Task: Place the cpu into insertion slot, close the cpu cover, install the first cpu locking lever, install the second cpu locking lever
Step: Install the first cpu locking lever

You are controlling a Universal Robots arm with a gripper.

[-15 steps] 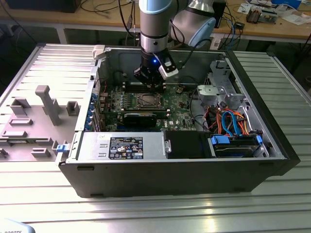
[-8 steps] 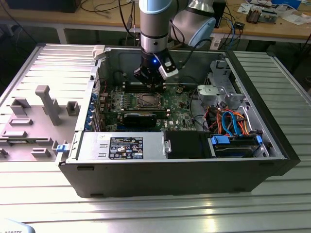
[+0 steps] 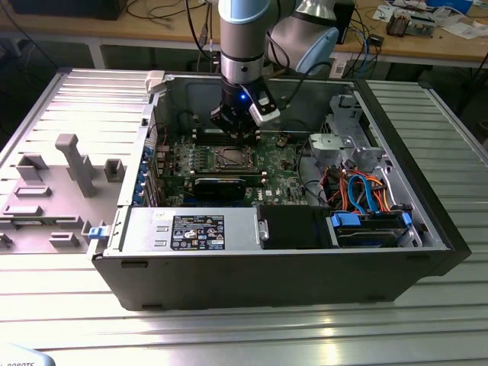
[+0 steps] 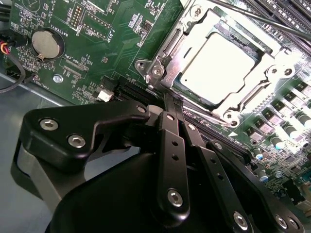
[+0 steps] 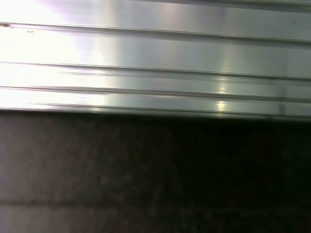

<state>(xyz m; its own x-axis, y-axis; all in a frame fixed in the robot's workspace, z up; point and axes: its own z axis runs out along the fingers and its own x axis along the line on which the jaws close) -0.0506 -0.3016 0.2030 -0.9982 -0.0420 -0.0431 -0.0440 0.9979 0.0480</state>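
Hanging inside the open computer case (image 3: pixel 427 229), the gripper (image 3: pixel 238 136) sat low over the green motherboard (image 3: pixel 282 179), just beyond the insertion slot (image 3: pixel 231 158) as the exterior view showed it. The second wrist view gave the close detail that view lacked: the black fingers (image 4: pixel 171 145) were drawn together into a narrow point, nothing visibly held between them, with the tip right at the near edge of the socket. There the cpu (image 4: pixel 221 68) lay flat in the insertion slot (image 4: pixel 167 48), its dull silver top showing through the window of the cpu cover (image 4: pixel 272 73), which lay down over it. A thin metal lever (image 4: pixel 257 19) ran along the far side of the socket from the fingers; whether it was latched could not be told. A round coin battery (image 4: pixel 47 44) sat on the board off to one side of the gripper. The first wrist view showed ribbed bright metal (image 5: pixel 155 63) above a dark band. In the exterior view the case rested on a ribbed aluminium table (image 3: pixel 244 328), with a grey fixture tray (image 3: pixel 53 191) beside it on the exterior view's left, and a wooden bench (image 3: pixel 427 42) with cables and clutter behind the arm.
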